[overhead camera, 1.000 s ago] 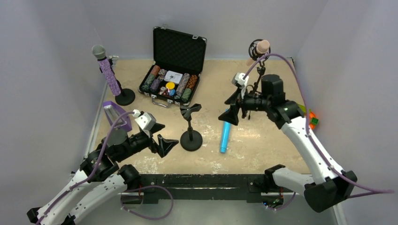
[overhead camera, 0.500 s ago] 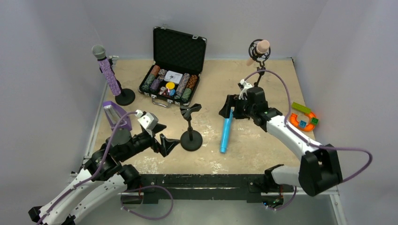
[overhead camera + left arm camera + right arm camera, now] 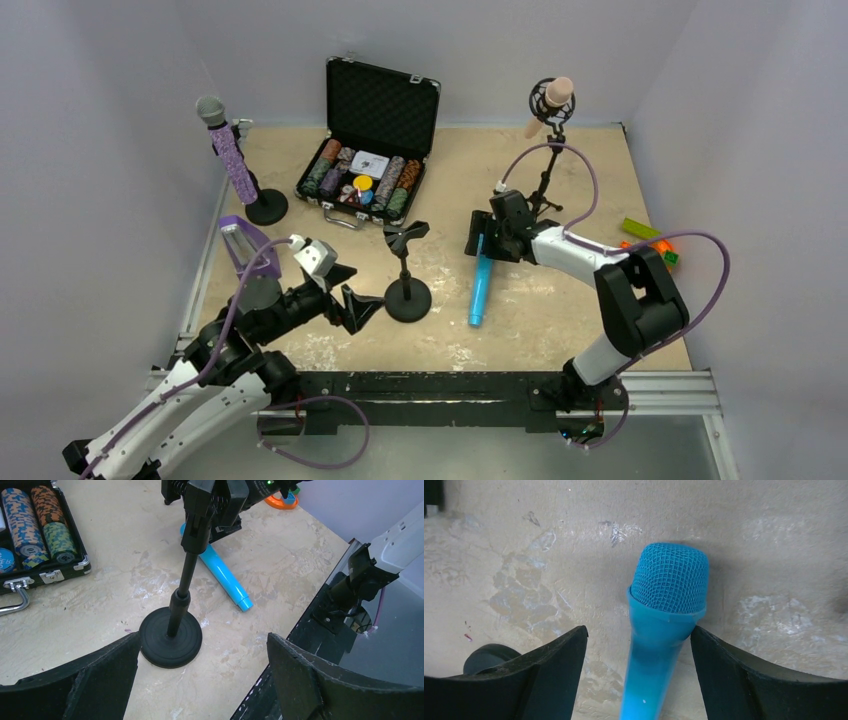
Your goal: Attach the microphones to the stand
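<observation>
Status: right gripper [image 3: 639,628] straddles the blue microphone [image 3: 668,580], jaws apart, nothing held. The pad at frame right [image 3: 734,670] looks just at the collar, and the other pad [image 3: 549,665] is clear of it. I'd centre first, then clamp on the body below the mesh, never on the mesh. That leaves the tail free for the clip on the empty stand [image 3: 407,268]. The blue microphone lies flat right of centre in the top view, long axis near vertical in frame, head toward the top edge. The left gripper [image 3: 352,303] is wide open and empty.
</observation>
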You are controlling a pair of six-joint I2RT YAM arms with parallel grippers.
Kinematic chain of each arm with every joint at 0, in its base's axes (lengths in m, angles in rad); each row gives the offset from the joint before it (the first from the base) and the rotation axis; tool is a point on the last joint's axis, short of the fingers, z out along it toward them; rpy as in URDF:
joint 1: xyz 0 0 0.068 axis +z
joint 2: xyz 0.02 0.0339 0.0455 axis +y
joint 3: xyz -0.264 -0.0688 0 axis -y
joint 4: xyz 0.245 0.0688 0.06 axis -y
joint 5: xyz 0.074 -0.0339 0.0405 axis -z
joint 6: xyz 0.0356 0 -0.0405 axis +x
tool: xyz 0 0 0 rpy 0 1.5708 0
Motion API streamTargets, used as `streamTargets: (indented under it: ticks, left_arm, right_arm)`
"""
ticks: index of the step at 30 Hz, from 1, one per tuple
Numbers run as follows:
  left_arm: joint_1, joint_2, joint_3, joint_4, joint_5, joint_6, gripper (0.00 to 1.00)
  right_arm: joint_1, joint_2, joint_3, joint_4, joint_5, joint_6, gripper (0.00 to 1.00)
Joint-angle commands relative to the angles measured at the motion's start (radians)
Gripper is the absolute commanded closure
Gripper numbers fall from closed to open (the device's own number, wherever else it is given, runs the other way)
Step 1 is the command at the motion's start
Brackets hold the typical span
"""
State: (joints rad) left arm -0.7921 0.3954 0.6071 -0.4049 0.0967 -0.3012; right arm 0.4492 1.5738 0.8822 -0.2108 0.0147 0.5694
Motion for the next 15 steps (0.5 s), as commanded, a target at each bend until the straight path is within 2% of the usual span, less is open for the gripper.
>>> streamTargets:
  ticks: [1, 7, 10, 15]
  left_arm:
    - [0.006, -0.019, -0.003, 0.049, 0.002, -0.021, 0.01]
    - [0.006, -0.027, -0.001, 0.046, 0.005, -0.022, 0.01]
    - [0.006, -0.029, 0.000, 0.043, 0.005, -0.022, 0.01]
    - [0.005, -0.036, 0.003, 0.039, 0.006, -0.026, 0.01]
  right_arm:
    - [0.036, 0.040, 0.033, -0.048, 0.037, 0.058, 0.22]
    - [0.043, 0.041, -0.011, -0.024, 0.057, 0.065, 0.28]
    - [0.044, 0.031, -0.045, 0.012, 0.053, 0.066, 0.36]
    - [0.045, 0.040, -0.058, 0.027, 0.050, 0.066, 0.40]
